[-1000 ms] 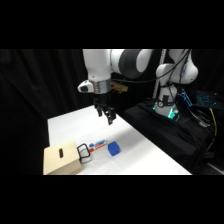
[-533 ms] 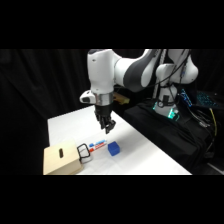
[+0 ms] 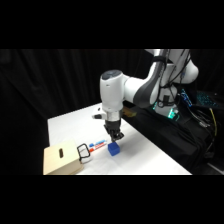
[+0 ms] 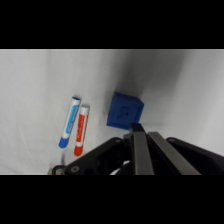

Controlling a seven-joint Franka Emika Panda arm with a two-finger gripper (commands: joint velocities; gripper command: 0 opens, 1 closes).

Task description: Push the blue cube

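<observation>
Moved: we are lowering our gripper point(image 3: 118, 137) toward the blue cube point(image 3: 114, 149), closer than a second ago.
Gripper: fingers are pressing together, holding nothing.
Cube: sitting just beside the pens point(image 4: 74, 124).
Progress: push not yet started.

Bright blue cube point(image 4: 125, 111) on a white table point(image 4: 40, 85). Two white markers: one blue-capped point(image 4: 69, 121), one red-capped point(image 4: 82, 129). Tan box point(image 3: 61, 160).

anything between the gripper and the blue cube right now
Nothing: in the wrist view the gripper sits right at the blue cube, only bare table around.
</observation>
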